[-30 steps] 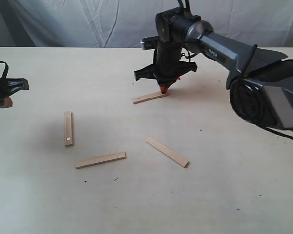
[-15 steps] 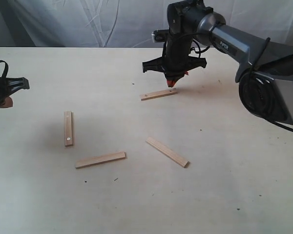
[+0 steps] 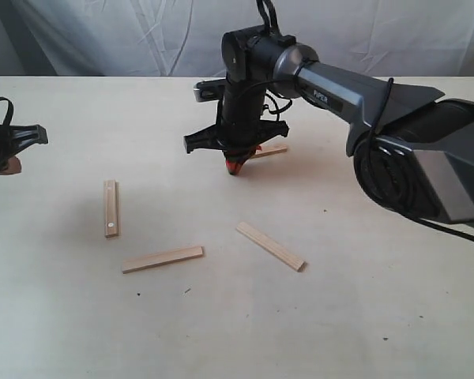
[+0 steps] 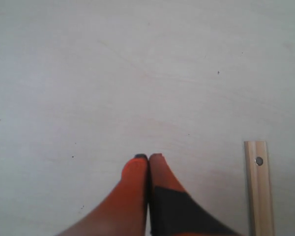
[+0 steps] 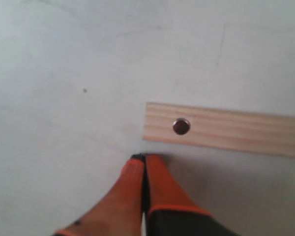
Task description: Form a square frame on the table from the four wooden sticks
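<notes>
Closest to the front edge of the table (image 3: 379, 332) are two loose pieces. The front stick (image 3: 163, 259) lies roughly along that edge, and the slanted stick (image 3: 270, 245) sits just right of it, skewed. Further back toward the left edge is the left stick (image 3: 110, 208), pointing front-to-back. The left gripper (image 4: 148, 157) hangs out by that edge, fingers pinched together on nothing.

The one that matters is the far stick (image 5: 221, 130), past mid-table. The right gripper (image 3: 235, 167) sits right at its drilled end, tips pressed together and empty. From there the stick runs off toward the right edge, crosswise to the fingers. I can't tell if the tips actually touch the wood. The right arm is way nearer, so I'd guess a nudge on that end rather than a pick.
</notes>
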